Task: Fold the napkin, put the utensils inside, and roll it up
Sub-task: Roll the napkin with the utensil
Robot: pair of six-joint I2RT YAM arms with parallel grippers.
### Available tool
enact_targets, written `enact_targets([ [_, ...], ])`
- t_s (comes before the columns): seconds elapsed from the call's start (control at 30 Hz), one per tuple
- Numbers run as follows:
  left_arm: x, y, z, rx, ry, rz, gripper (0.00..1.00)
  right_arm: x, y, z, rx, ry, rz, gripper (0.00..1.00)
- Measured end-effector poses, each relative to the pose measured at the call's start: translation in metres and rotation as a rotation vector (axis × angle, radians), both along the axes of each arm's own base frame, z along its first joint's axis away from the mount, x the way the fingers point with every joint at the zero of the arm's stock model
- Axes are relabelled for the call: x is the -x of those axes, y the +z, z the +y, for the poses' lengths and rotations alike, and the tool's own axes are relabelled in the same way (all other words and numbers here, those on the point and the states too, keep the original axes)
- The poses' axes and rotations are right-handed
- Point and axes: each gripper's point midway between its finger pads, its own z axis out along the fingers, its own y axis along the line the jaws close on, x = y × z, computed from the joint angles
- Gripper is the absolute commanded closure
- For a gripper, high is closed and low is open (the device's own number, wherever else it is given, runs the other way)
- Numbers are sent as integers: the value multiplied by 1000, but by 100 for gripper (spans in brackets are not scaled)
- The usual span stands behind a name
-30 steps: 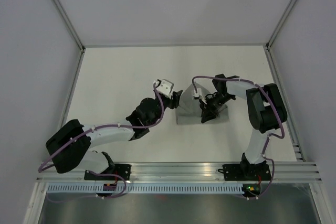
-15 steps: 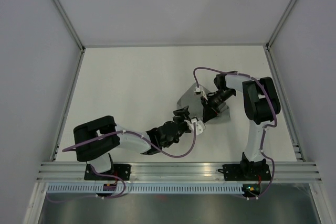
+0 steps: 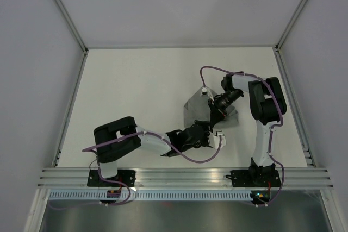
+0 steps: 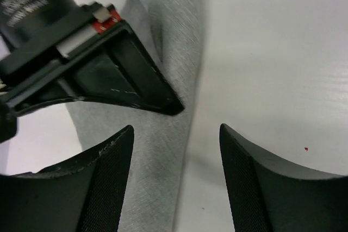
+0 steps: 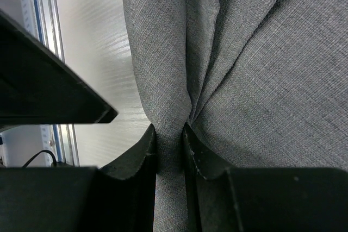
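Observation:
The grey napkin [image 3: 193,107] lies crumpled on the white table, right of centre. My right gripper [image 3: 213,117] is shut on a bunched fold of it; in the right wrist view the cloth [image 5: 272,80] is pinched between the fingertips [image 5: 144,153]. My left gripper [image 3: 206,127] is open at the napkin's near edge. In the left wrist view its jaws stand wide apart over the cloth's edge [image 4: 163,150], touching nothing, with the right gripper's black finger [image 4: 125,80] just beyond. No utensils are in view.
The white table [image 3: 136,91] stretches to the left and back. An aluminium rail [image 3: 185,175] runs along the near edge. Grey enclosure walls stand on three sides. The two arms are close together at the napkin.
My left arm has swung from the napkin's left side round to its near edge, close under the right gripper. The right gripper has kept its hold on the napkin.

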Motion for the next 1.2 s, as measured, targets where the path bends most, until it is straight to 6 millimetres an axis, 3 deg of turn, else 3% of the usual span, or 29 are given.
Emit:
enact_targets([
  [0.2, -13, -31, 10, -76, 6, 51, 28, 0, 0, 0, 6, -11, 23, 100],
  [0.23, -17, -32, 10, -76, 14, 52, 22, 0, 0, 0, 6, -12, 25, 99],
  [0.43, -33, -30, 3, -61, 36, 48, 24, 0, 0, 0, 10, -14, 43, 99],
  [0.73, -28, -39, -4, -92, -1, 94, 54, 1, 0, 0, 16, -18, 66, 100],
  [0.87, -31, -44, -6, -102, 6, 128, 77, 2, 0, 0, 21, -20, 74, 100],
  [0.93, -31, -45, -6, -105, 4, 148, 84, 1, 0, -1, 23, -23, 74, 100],
  [0.97, -31, -45, -7, -106, 3, 157, 94, 1, 0, -1, 26, -25, 75, 100],
  [1.03, -31, -46, -7, -107, 2, 181, 98, 1, 0, -2, 29, -29, 75, 99],
  [1.1, -31, -45, -8, -106, -2, 203, 98, 0, 0, -3, 35, -32, 72, 96],
  [1.13, -31, -45, -9, -108, -6, 218, 98, 0, 1, -3, 39, -33, 67, 84],
  [1.2, -31, -45, -10, -109, -13, 250, 98, -1, 2, -4, 45, -38, 56, 71],
])
